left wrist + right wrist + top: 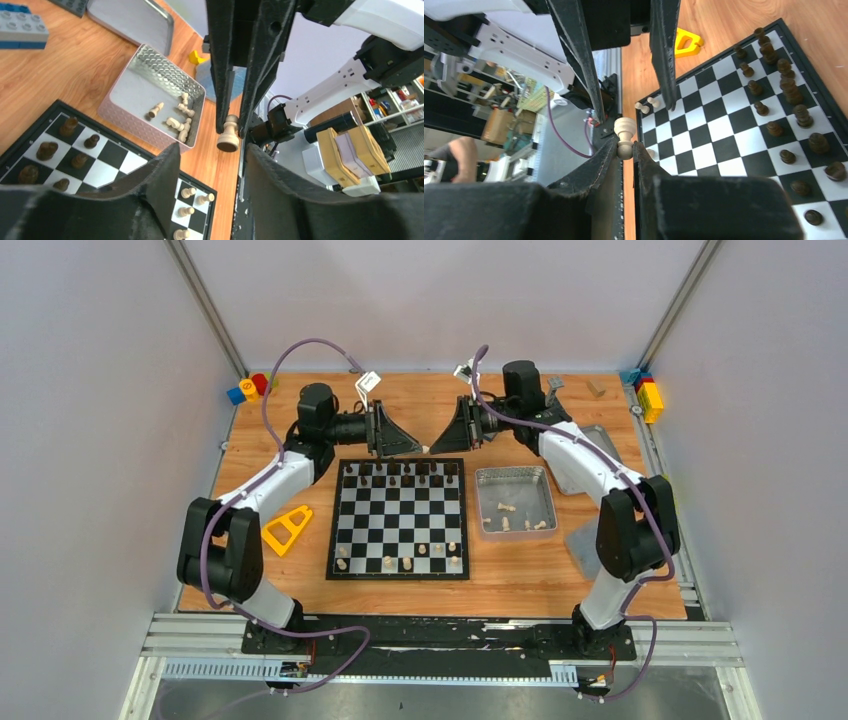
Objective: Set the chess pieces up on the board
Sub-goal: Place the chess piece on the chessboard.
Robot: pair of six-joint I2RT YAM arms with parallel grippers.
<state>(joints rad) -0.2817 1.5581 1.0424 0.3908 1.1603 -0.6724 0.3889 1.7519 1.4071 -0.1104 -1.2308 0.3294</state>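
One wooden bench [520, 585] carries everything, and both my arms reach over it from the near edge, meeting in the air above the far border of the board. The board [400, 525] lies flat in the middle of the bench, between my two arms. Just to its right sits the silver tin [525, 488], close beside the board's edge but not on it. A yellow triangular thing [288, 528] lies on the wood to the board's left, and coloured bricks [250, 388] are heaped in the far left corner.

My left pincer [211, 150] stands wide, its fingers spread with a clear gap and nothing between them. It points at my right pincer [625, 146], tip to tip and very near. My right pincer is narrow, pinched on the head of a pale pawn [624, 132], whose round base sticks out towards the spread left fingers without touching them.

On the board, the dark pieces [400, 475] stand along the two far rows. The pale pieces [400, 560] stand in the two near rows, with gaps among them. A few more pale pieces [181, 122] lie on their sides inside the tin, bunched towards its near end
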